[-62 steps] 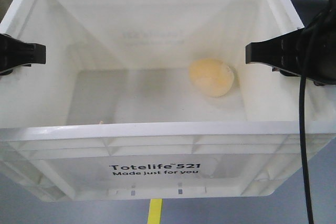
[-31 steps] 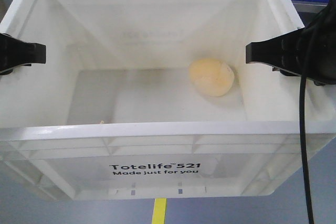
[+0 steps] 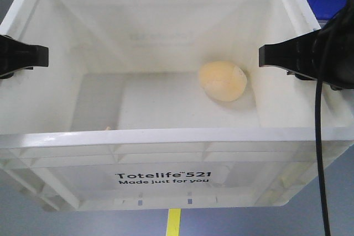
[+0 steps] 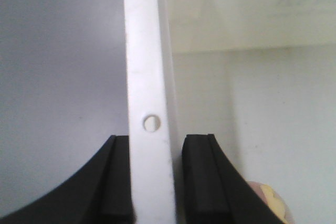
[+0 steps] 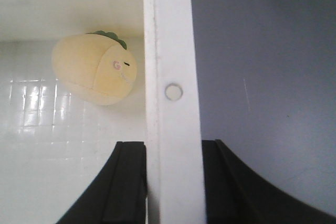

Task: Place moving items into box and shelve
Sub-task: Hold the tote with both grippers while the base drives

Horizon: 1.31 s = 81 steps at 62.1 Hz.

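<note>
Exterior front-facing view shows me the box pinched at both end walls: my left gripper and right gripper each have jaws closed narrow over the rim, one finger inside, one outside. Its long axis runs straight from jaw to jaw. The yellow plush toy lies on the box floor, just inboard of the right jaws and below them; a second toy peeks in beside the left jaws. For shelving, I judge both arms must travel as one.

Plush toy in box near right wall, left hand on left rim, right hand opposite
</note>
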Tool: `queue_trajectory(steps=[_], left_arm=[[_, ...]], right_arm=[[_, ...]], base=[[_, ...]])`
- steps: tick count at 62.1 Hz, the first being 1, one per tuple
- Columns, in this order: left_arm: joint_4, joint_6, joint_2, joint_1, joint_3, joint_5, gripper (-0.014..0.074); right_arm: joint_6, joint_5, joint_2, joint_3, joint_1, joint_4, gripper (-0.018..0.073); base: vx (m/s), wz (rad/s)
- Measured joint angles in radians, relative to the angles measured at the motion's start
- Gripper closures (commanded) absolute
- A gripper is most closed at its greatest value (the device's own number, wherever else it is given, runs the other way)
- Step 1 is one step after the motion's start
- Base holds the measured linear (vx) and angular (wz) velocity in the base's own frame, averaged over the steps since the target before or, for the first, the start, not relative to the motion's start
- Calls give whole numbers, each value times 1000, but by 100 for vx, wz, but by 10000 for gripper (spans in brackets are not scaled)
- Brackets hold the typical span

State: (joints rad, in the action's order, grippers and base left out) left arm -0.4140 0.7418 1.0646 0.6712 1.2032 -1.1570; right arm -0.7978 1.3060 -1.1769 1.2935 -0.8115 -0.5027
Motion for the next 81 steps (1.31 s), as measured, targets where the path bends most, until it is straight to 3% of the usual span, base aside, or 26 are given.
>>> queue_trajectory(steps=[81], left_arm=[[0, 0, 1, 0, 0, 2, 503]], right_arm=[[0, 0, 0, 0, 0, 0, 559]], base=[[49, -2]])
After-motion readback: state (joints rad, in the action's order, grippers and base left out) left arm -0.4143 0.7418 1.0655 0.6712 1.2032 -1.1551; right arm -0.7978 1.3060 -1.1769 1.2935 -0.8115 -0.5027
